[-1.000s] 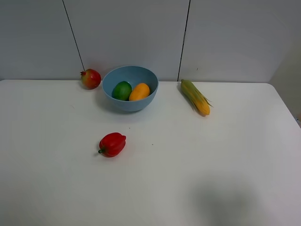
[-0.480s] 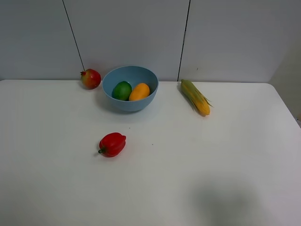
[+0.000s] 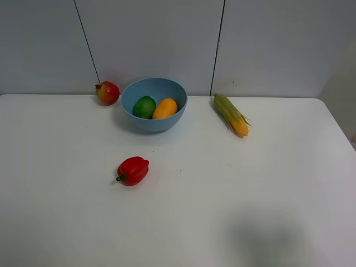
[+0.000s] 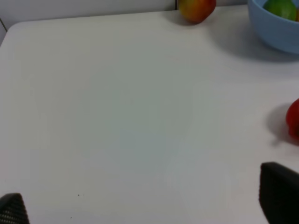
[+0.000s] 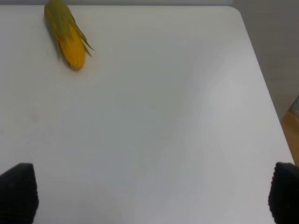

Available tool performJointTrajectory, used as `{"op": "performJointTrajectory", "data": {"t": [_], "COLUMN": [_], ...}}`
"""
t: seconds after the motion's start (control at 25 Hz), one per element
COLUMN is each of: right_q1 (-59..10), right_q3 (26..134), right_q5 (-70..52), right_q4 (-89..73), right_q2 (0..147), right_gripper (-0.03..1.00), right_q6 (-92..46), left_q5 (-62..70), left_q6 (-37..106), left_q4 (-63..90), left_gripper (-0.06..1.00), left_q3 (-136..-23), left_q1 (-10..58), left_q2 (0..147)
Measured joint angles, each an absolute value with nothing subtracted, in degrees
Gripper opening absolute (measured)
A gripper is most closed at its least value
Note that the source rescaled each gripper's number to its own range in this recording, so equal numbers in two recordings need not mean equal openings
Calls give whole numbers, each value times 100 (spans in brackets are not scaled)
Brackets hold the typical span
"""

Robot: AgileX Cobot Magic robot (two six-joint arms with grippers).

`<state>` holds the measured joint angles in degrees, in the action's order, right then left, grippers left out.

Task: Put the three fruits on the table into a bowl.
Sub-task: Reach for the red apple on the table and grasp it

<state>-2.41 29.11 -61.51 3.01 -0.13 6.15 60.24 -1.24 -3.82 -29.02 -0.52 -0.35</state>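
Standing unchanged since a second ago: lime (image 3: 144,107) and mango (image 3: 164,108) in the bowl (image 3: 153,123); pomegranate (image 3: 107,93) on the desk (image 3: 233,189) just beside it, outstanding; left pincer (image 4: 145,205) and right pincer (image 5: 152,193) wide open, empty.

Nothing on the table (image 3: 267,183) has shifted since a second ago (not even slightly).

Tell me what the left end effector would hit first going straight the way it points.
Likely the bare table: the open left end effector looks angled down at it. The pomegranate lies farther ahead, toward the bowl side; depth is unclear.
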Motion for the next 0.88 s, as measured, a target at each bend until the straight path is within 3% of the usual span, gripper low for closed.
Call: {"op": "performJointTrajectory", "data": {"t": [0.2, 0.4, 0.56, 0.88], "right_q1": [-241, -241, -241, -241], "right_q3": [2911, 2911, 2911, 2911], "right_q5": [-6151, -6151, -6151, -6151], "right_q4": [301, 301, 301, 301], "right_q2": [-13, -13, -13, -13], "right_gripper": [100, 100, 100, 100], "right_q6": [615, 615, 615, 615], "left_q5": [5602, 3744, 2373, 1879], "left_q6": [-124, -124, -124, -130], "left_q4": [-385, -385, -224, 83], "left_gripper": [100, 100, 100, 100], "left_q3": [-3055, -3508, -4332, -6246], "left_q1": [-52, -52, -52, -35], "left_q2": [745, 2710, 4629, 7894]}}
